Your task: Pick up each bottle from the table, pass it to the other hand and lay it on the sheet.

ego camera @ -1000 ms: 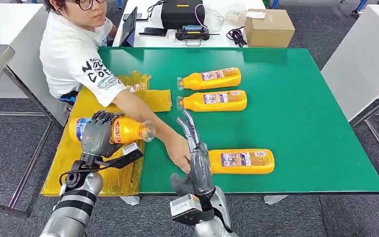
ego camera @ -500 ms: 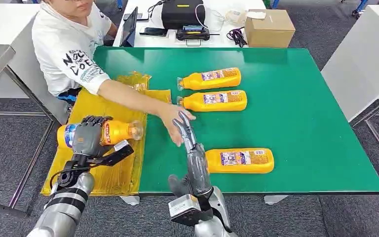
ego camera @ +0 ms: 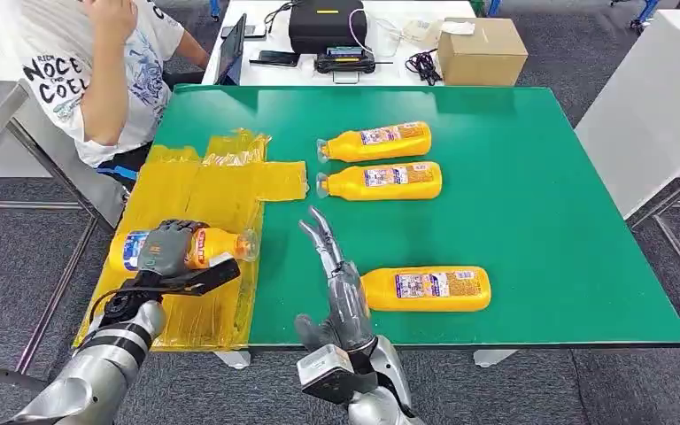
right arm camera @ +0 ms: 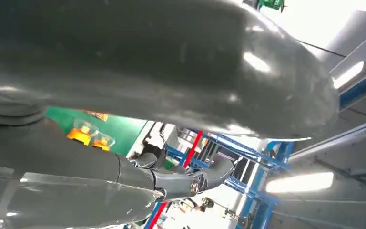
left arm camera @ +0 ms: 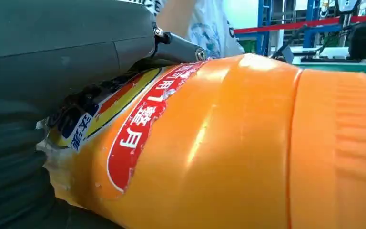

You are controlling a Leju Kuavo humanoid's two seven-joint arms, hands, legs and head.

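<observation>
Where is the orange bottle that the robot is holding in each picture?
Head view: the held bottle lies in the left hand, low left, over the yellow sheet.
Left wrist view: it fills the middle and right.
Right wrist view: not in it.
Shared landmark: the green table.

Bright, even light; wrist views blurred — glare

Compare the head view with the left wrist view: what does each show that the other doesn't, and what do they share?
Head view alone: the yellow sheet, the green table, three bottles lying on it, nearest one, and the empty right robot hand with fingers apart. Left wrist view alone: the peeling red label up close. Both: the left robot hand gripping the orange bottle, and a person's white shirt.
</observation>
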